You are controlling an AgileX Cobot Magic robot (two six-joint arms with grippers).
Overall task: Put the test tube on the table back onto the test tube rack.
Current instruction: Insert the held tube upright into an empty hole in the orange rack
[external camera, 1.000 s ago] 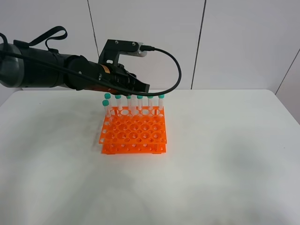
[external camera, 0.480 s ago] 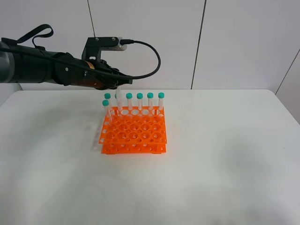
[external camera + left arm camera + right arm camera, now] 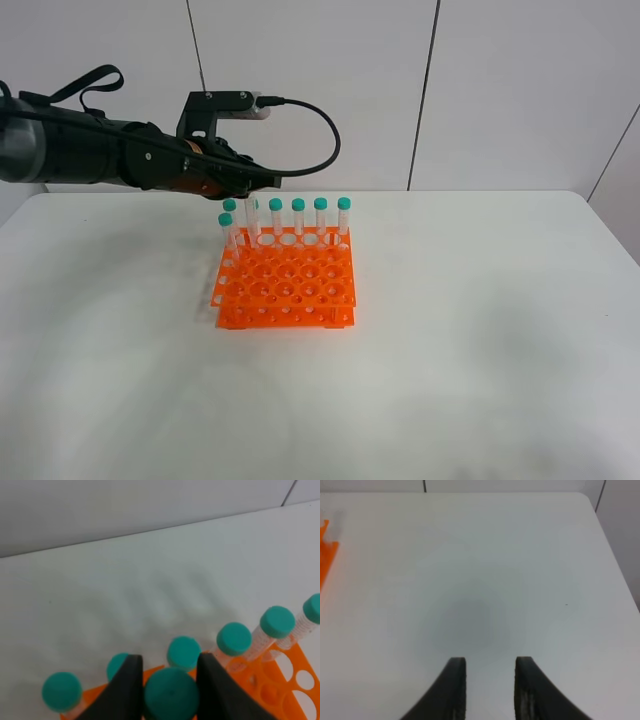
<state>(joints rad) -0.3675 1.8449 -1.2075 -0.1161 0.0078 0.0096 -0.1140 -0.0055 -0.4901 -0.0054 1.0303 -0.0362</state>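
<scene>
The white tabletop (image 3: 480,330) carries the orange rack (image 3: 285,285) left of centre, with capped tubes (image 3: 320,215) standing along its rear row; the left gripper (image 3: 169,680) hangs over that row, clamped on the teal cap of the tube (image 3: 171,696), which is upright among its neighbours; whether it is seated I cannot tell; the right gripper (image 3: 490,667) is parted above the tabletop.

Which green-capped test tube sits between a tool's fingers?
The test tube between the left tool's fingers; all other tubes stand free in the rack.
</scene>
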